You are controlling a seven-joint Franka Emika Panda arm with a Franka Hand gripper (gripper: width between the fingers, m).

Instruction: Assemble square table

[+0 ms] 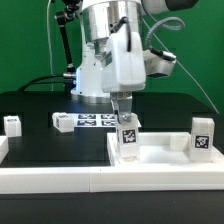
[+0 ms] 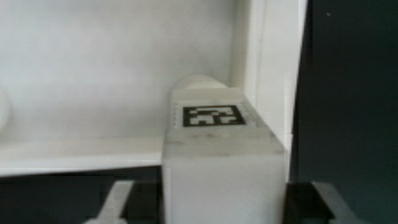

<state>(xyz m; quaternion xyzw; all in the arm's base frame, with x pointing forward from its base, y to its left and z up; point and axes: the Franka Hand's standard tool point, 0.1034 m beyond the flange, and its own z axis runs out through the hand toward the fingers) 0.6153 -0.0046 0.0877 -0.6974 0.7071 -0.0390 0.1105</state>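
Observation:
The square table's white tray-like tabletop [image 1: 165, 158] lies at the front on the exterior view's right. My gripper [image 1: 122, 112] hangs over its near-left corner, shut on a white block leg [image 1: 126, 136] held upright, tag facing the camera. In the wrist view the leg [image 2: 222, 140] fills the space between my fingers [image 2: 125, 200], just inside the tabletop's raised rim [image 2: 267, 50]. Whether its lower end touches the tray is hidden. A second leg [image 1: 203, 136] stands at the tabletop's right edge. Two more legs rest on the black table, one lying [image 1: 63, 122] and one at the far left [image 1: 12, 124].
The marker board [image 1: 97, 121] lies flat on the black table behind the gripper. A long white border bar [image 1: 50, 180] runs along the front edge. The arm's white base [image 1: 95, 75] and cables stand behind, against a green backdrop.

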